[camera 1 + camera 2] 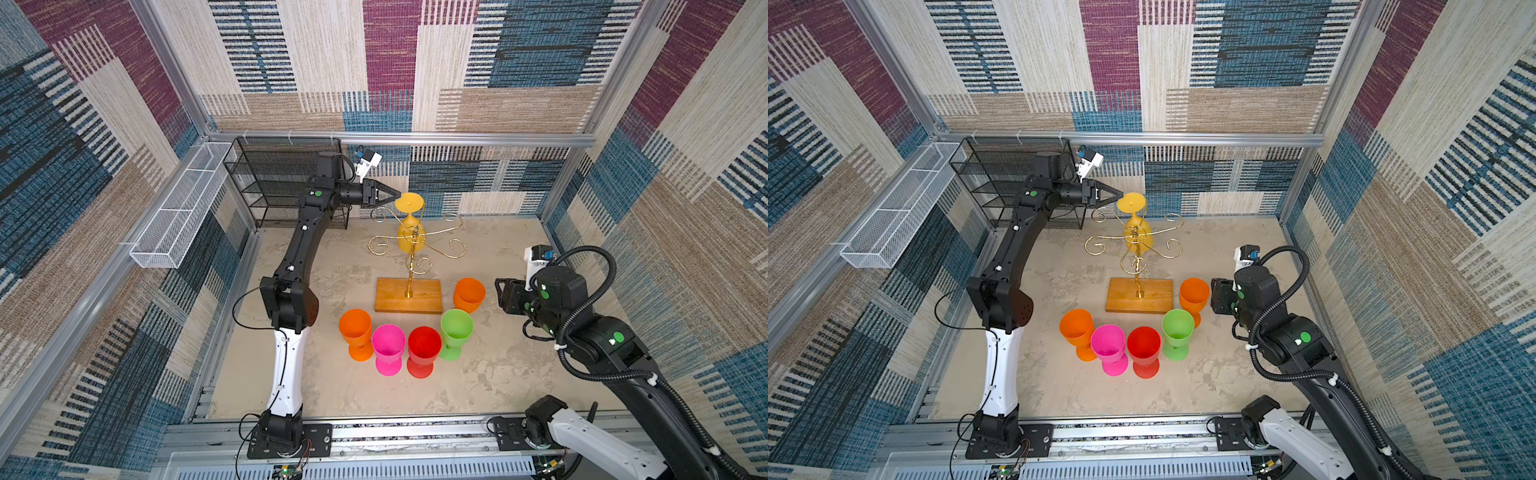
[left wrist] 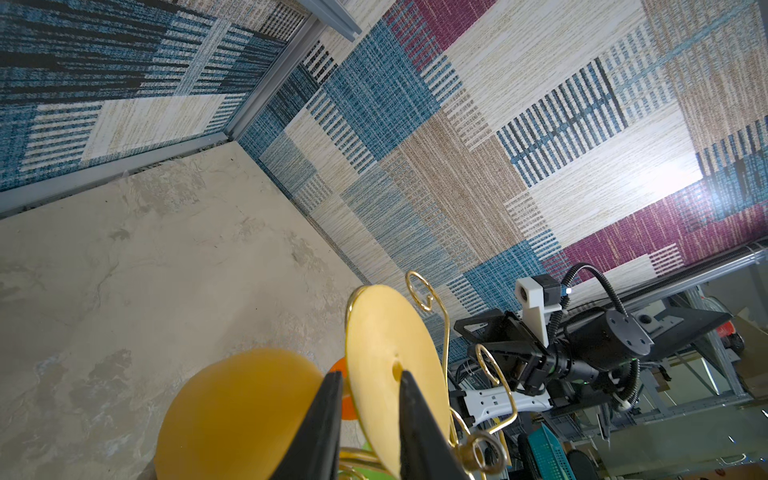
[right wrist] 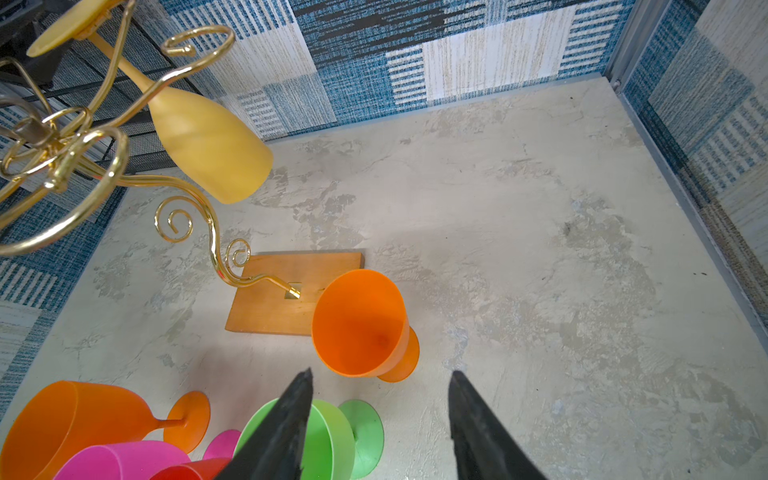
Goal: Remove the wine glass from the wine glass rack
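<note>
A yellow wine glass (image 1: 409, 239) (image 1: 1138, 237) (image 3: 208, 141) hangs upside down on the gold wire wine glass rack (image 1: 409, 296) (image 1: 1138, 296) (image 3: 270, 307), with its round foot uppermost on a curled arm. My left gripper (image 1: 398, 195) (image 1: 1120, 193) (image 2: 369, 374) reaches in level from the left. Its two black fingers are closing on the rim of the glass's foot (image 2: 386, 332), one on each face. My right gripper (image 1: 498, 286) (image 3: 380, 372) hangs open and empty low at the right, apart from the rack.
Upright plastic glasses stand in front of the rack's base: orange (image 1: 355, 328), pink (image 1: 388, 343), red (image 1: 424, 347), green (image 1: 456, 328), and another orange (image 1: 469, 293) beside the base. A black mesh shelf (image 1: 282, 183) and a white mesh basket (image 1: 178, 208) line the back left.
</note>
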Action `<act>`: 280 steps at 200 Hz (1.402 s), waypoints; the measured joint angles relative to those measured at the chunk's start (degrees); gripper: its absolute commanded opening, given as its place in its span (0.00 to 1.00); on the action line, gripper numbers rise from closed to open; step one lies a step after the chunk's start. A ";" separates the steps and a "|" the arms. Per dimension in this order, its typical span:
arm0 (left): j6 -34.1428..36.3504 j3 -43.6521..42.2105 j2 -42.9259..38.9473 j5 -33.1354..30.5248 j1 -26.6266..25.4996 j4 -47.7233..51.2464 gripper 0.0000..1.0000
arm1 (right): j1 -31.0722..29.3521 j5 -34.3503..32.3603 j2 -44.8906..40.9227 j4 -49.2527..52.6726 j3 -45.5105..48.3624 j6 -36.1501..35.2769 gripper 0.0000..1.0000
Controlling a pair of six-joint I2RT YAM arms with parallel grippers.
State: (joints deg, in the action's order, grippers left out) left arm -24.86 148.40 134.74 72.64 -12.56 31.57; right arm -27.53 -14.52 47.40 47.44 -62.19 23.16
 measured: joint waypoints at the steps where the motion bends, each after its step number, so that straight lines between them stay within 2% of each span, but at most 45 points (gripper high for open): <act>1: 0.00 0.00 0.00 0.00 0.00 0.00 0.21 | 0.00 0.02 0.02 0.00 0.00 0.00 0.55; 87: 0.46 0.00 0.00 0.72 0.02 1.22 0.05 | 0.00 0.61 0.70 -1.31 0.35 -0.02 0.54; 148: -0.44 0.00 0.00 1.36 0.17 0.11 0.00 | 0.00 1.05 0.79 -1.60 0.39 -0.02 0.55; 205: -0.96 -0.02 -0.46 1.49 0.55 -0.90 0.00 | 0.00 1.05 0.42 -1.70 0.83 0.00 0.55; 244: -5.57 -2.29 -1.57 2.95 0.70 -7.21 0.00 | 0.00 1.07 0.26 -1.73 1.09 0.07 0.55; 280: -15.91 -5.88 -1.73 5.07 0.70 -19.26 0.00 | 0.00 1.07 0.00 -1.75 1.40 0.24 0.55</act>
State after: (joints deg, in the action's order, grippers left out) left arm -40.77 142.52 133.01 77.71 -11.86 12.32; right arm -27.53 -13.45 47.40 45.69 -60.80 23.40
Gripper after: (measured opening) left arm 0.059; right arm 0.545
